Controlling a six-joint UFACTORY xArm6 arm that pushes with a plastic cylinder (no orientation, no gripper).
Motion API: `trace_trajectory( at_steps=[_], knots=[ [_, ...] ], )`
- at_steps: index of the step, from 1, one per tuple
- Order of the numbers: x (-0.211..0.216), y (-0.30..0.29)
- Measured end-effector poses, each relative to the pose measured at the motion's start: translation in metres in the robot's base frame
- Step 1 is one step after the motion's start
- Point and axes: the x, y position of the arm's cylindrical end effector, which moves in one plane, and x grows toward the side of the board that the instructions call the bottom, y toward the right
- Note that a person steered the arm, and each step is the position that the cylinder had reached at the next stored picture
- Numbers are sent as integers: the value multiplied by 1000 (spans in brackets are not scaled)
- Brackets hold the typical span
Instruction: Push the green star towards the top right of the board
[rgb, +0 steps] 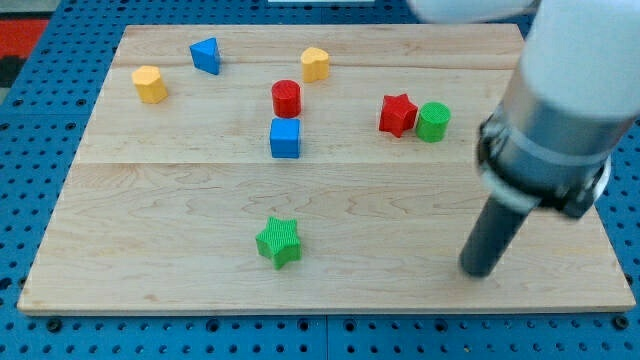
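Near the board's (560, 215) bottom edge, left of centre: green star (278, 241), alone, untouched. Well to its right, my tip (479, 272), a bare rod with no pincer to open or close. Approach step, seemingly: tip not yet behind the star. Next, likely round to its lower left, then pushing up-right, skirting red star (397, 114) and green cylinder (433, 121).

The board (180, 190) is pale wood, matt, with fine straight grain and visible plank seams. The base (40, 335) beneath is blue with a perforated, matt plastic look. The green star (278, 241), at 9 o'clock from my tip (478, 270), shows ribbed faces, as does the red cylinder (286, 98). The rod above my tip is dark, smooth and matt.
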Motion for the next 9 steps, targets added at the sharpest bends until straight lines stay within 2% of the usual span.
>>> trace_trajectory(
  at_steps=[1,4,7,9],
  knots=[
    [19,-34],
    [7,-181],
    [-64,-171],
    [-97,-155]
  ],
)
